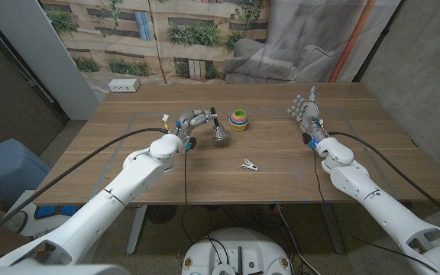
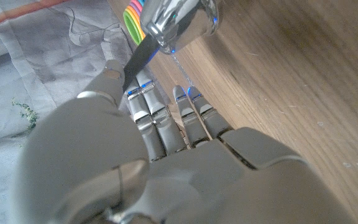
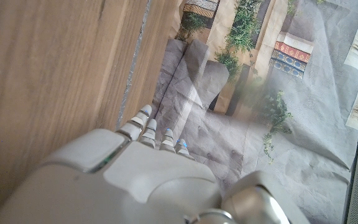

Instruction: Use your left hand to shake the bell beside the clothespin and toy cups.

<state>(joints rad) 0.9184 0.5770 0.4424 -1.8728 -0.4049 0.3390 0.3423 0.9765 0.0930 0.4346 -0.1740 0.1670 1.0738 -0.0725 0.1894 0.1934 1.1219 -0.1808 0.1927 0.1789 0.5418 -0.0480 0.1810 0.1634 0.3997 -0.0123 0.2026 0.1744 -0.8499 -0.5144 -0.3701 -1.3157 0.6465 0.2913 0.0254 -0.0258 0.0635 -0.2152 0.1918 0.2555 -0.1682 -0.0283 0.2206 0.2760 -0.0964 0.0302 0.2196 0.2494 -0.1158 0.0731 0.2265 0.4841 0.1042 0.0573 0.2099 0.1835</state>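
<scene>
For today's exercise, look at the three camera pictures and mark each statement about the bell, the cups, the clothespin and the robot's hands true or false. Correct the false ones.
1. The left hand holds the bell by its black handle. True.
2. The toy cups are scattered singly across the table. False: they sit nested in one colourful stack.
3. The clothespin lies nearer the robot than the cups. True.
4. The right hand grips the clothespin. False: it holds nothing, fingers apart, far from the clothespin.
5. The bell is silver. True.
</scene>
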